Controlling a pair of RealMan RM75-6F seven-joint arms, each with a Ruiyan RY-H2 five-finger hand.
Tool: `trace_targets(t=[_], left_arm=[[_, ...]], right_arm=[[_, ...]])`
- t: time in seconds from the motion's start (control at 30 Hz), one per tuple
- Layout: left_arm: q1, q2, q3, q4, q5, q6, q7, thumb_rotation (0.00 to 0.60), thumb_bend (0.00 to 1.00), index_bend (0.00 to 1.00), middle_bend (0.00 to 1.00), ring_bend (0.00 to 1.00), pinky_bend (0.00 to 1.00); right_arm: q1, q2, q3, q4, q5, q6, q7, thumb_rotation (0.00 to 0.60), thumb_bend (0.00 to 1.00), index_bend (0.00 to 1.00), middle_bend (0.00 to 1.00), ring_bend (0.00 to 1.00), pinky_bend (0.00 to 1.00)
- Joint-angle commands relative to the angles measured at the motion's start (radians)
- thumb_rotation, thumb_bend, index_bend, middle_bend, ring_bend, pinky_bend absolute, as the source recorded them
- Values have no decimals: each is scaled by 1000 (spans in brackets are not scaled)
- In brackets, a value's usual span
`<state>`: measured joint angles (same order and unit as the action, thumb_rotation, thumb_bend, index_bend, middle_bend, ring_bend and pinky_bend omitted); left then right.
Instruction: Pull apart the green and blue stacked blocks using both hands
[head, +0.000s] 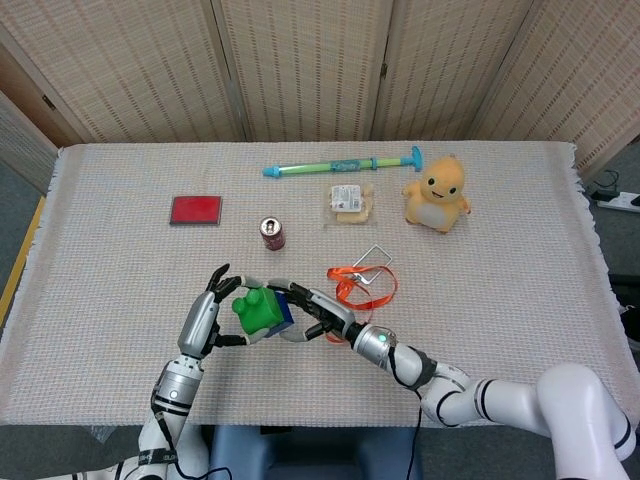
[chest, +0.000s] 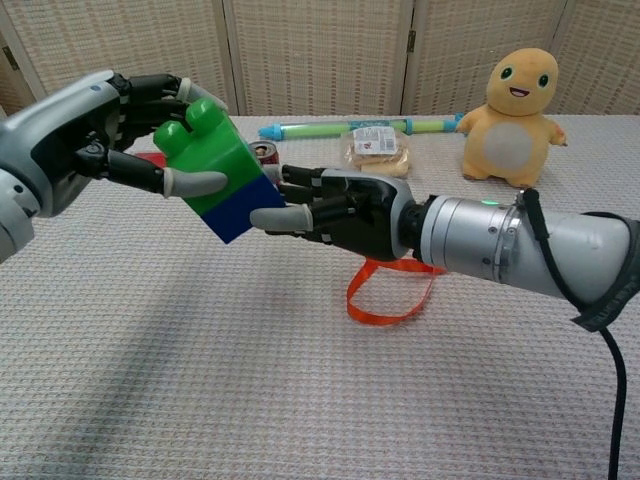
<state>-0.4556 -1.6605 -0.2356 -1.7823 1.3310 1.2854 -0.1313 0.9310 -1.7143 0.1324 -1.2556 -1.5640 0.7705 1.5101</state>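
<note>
The green block sits stacked on the blue block, tilted and lifted above the table. My left hand grips the green block from the left, fingers over its studs and thumb on its front. My right hand has its fingers spread on either side of the blue block, thumb at its lower right edge, touching or nearly touching it. In the head view the stack lies between the left hand and the right hand near the table's front edge.
An orange ribbon lies under the right forearm. Behind the hands stands a red can. Further back are a red flat box, a snack packet, a yellow plush toy and a long green-blue toy.
</note>
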Motion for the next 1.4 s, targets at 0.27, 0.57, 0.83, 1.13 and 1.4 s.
trace_targets(t=[0.27, 0.57, 0.83, 1.13, 1.4], left_arm=[[-4, 7, 8, -6, 3, -12, -11, 600, 495, 587, 824, 308, 0], [-2, 22, 22, -13, 14, -24, -48, 600, 495, 587, 824, 308, 0], [-3, 29, 31, -18, 18, -35, -68, 600, 495, 587, 824, 308, 0], [-6, 25, 23, -6, 4, -41, -85, 600, 495, 587, 824, 308, 0], [-7, 28, 21, 0, 1, -46, -100, 600, 495, 587, 824, 308, 0]], right_arm=[[27, 19, -11, -33, 6, -14, -15, 600, 329, 81, 92, 95, 34], [37, 31, -23, -56, 8, -11, -26, 600, 328, 110, 102, 96, 34], [38, 40, -26, -63, 9, 10, -19, 600, 329, 193, 147, 106, 34], [40, 36, -36, -42, 5, 24, 0, 600, 329, 398, 320, 235, 74], [34, 19, -34, -21, 27, 28, -25, 600, 329, 567, 452, 344, 167]])
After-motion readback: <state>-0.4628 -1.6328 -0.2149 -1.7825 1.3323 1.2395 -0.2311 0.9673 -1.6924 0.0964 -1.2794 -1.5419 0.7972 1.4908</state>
